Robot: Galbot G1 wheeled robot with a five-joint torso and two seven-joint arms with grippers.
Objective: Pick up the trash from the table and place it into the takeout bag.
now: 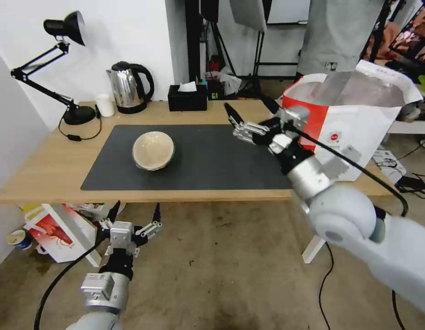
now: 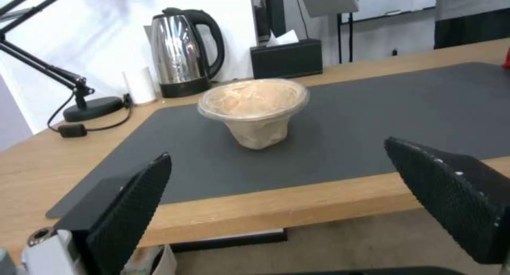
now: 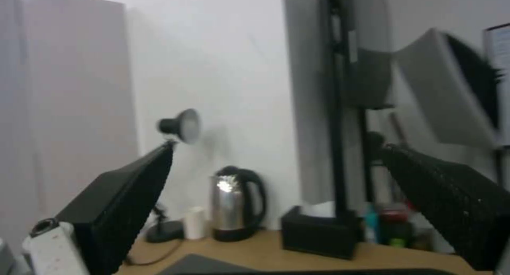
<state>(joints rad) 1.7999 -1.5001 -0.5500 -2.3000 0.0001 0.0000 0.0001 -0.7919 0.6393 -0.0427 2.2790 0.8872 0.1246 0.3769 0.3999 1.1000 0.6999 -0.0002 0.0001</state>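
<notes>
Right gripper sits closest, raised over the mat's right end, fingers spread wide, nothing in them. Left gripper hangs below the table edge at about 7 o'clock, also wide open and empty. Last trash I can spot is the tan bowl, mid-mat toward 10 o'clock. Looks light and thin, probably crushable, with a clear film or lid, so I'd pinch the rim gently. Takeout bag stands open at 2 o'clock; its red round logo is unreadable.
</notes>
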